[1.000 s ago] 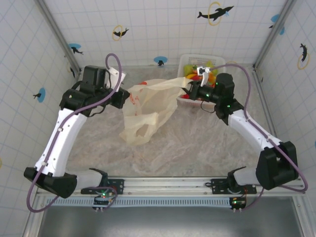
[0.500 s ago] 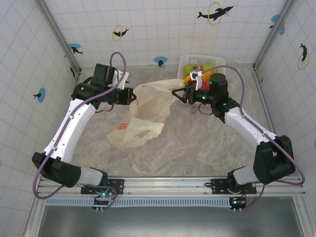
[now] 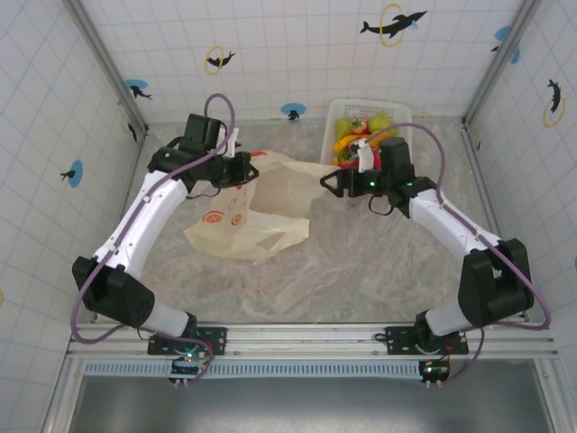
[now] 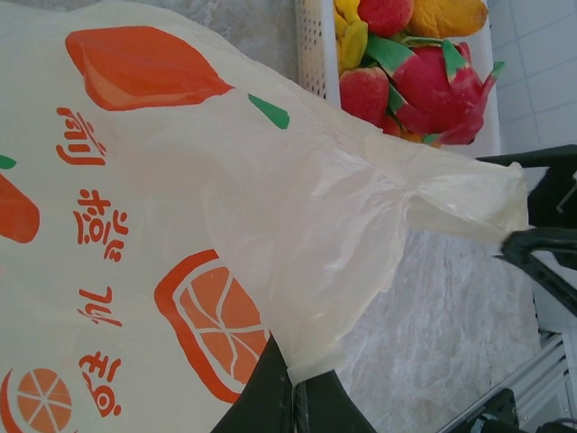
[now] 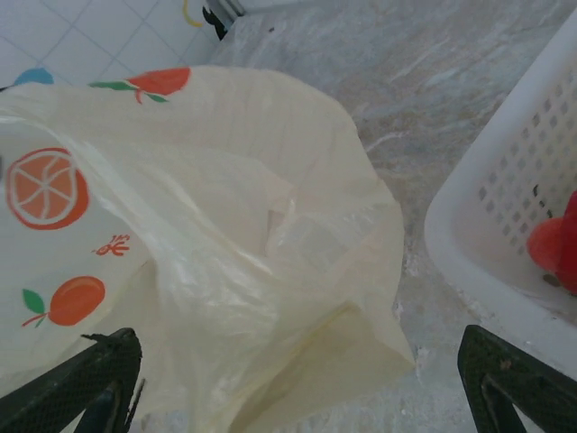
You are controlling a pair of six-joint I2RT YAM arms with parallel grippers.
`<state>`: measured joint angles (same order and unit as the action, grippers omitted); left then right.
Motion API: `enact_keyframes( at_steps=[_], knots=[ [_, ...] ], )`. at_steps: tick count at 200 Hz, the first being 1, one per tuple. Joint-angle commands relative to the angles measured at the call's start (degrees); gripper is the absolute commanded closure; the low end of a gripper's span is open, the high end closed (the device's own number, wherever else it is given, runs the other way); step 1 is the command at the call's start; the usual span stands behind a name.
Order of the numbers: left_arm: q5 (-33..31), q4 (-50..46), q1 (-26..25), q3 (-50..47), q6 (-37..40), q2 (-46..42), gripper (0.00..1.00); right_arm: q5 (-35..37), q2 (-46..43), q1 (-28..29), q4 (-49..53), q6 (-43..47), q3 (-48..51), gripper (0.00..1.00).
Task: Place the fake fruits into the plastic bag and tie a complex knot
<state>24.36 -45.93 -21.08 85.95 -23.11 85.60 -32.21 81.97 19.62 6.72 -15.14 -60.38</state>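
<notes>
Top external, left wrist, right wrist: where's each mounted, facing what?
Top external: above, behind the bases, looking down at the marbled table; left gripper, right gripper, both arms.
Left wrist: looks past its shut fingers, pinching the cream-yellow printed plastic bag, toward the rigid white plastic basket of glossy fake fruits.
Right wrist: looks between its open fingers at the bag.
Shared: bag and basket, all three.

I count one white basket and one plastic bag just beside it. In the basket lie the fake fruits: one pink dragon fruit, one red strawberry touching it, and more red, yellow and orange ones, too heaped for me to number.
</notes>
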Motion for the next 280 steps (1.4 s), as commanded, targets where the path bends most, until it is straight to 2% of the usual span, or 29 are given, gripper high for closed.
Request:
enact_keyframes(
  at_steps=[1,21,33,51,76,96,124,209,254,280],
  knots=[
    [-0.7,2.5,0.7,1.2,-2.7,1.4,1.0,-3.4,-5.2,-1.9,0.2,-0.3,0.1,0.04],
    [-1.3,3.9,0.8,1.2,-3.9,2.2,1.0,-3.4,-8.8,-5.5,-0.8,-2.4,1.7,0.03],
    [-1.2,4.4,0.9,1.2,-4.5,2.5,1.0,-0.8,-10.3,-8.3,0.8,-3.2,2.0,0.03],
    [-2.2,4.9,1.0,1.5,-5.3,2.6,1.0,8.8,-10.3,-10.7,10.9,-0.6,-0.7,0.04],
    [-0.4,7.5,1.0,0.5,-6.8,2.6,1.0,23.0,-6.3,-10.2,21.7,4.8,-5.6,0.03],
    [-0.6,7.8,1.1,0.5,-7.0,2.7,1.0,28.2,-1.9,-8.7,26.1,9.1,-9.4,0.03],
    [-1.1,7.6,1.0,0.5,-6.9,2.6,1.0,29.3,4.0,-7.6,27.6,11.4,-13.5,0.0],
    [-2.6,6.2,1.0,0.9,-6.3,1.9,1.0,33.1,23.0,-5.1,31.9,13.8,-29.7,0.0],
    [-3.0,5.6,1.0,1.6,-5.9,2.4,1.0,34.7,30.6,-3.9,35.7,16.5,-36.1,0.0],
    [-3.1,5.7,1.1,1.6,-5.8,2.3,1.0,37.6,35.2,-2.7,41.2,18.7,-40.6,0.0]
  ],
)
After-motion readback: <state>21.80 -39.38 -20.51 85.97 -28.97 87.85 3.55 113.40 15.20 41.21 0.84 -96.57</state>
